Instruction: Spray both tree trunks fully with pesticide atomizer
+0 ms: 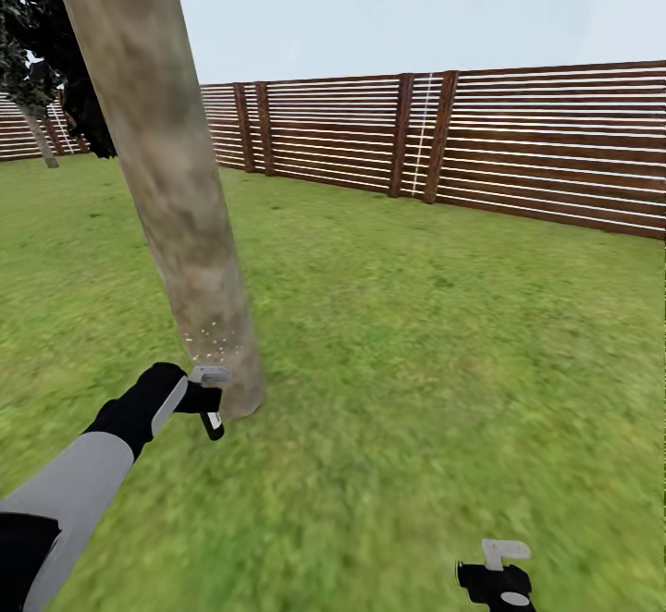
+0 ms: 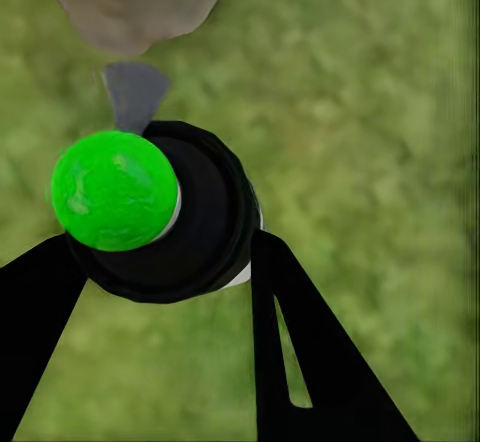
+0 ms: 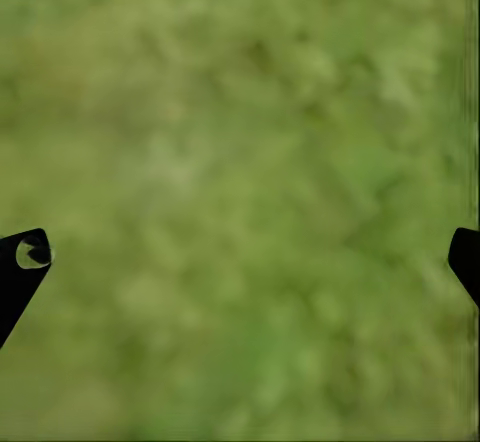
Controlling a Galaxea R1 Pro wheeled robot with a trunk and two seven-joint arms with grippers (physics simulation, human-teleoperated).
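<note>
A thick pale grey-brown tree trunk [image 1: 176, 214] rises from the lawn at the left. At its base my left gripper [image 1: 205, 401] is shut on the pesticide atomizer [image 1: 213, 422]. Pale specks [image 1: 215, 339] dot the bark just above it. The left wrist view has the atomizer [image 2: 200, 232] as a black bottle with a bright green top [image 2: 115, 190], held between the two fingers [image 2: 290, 352], its grey nozzle aimed at the trunk's foot [image 2: 130, 2]. My right gripper [image 1: 499, 577] hangs low at the right, open over bare grass [image 3: 240, 162].
A second tree [image 1: 39, 140] with dark foliage stands far off at the left. The brown slat fence [image 1: 518, 150] closes the lawn [image 1: 444, 344] at the back and right. Open grass stretches to the right of the trunk.
</note>
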